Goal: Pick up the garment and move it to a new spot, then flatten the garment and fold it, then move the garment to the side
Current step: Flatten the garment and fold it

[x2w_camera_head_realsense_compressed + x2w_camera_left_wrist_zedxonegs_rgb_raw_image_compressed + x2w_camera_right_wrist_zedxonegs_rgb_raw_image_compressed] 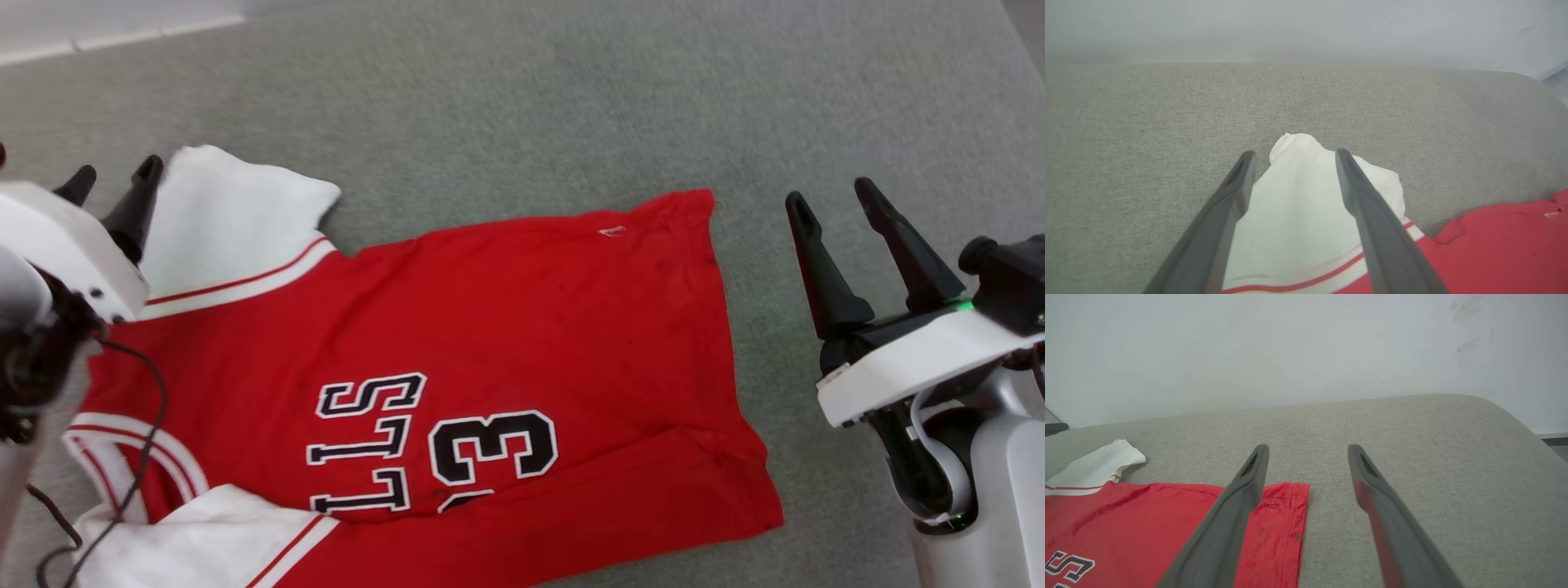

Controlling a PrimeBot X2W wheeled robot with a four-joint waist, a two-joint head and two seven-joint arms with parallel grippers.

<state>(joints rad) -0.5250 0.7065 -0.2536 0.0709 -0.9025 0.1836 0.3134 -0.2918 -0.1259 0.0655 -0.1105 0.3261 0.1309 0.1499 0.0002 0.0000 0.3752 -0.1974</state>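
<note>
Across coarse grey cloth [531, 106] the garment [531, 327] lies spread, left gripper [113, 180] and right gripper [833, 204] splayed wide.

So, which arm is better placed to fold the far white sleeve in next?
Left, likely. The left gripper is open, its fingers framing the white sleeve in its wrist view. The right gripper is open too, but sits past the garment hem, over the bare grey surface.

Black white-edged letters [367, 441] "LLS" are read sideways on the red, white-sleeved jersey shirt [531, 310]; beside them digit "3" [494, 447] is read, another digit partly hidden.
</note>
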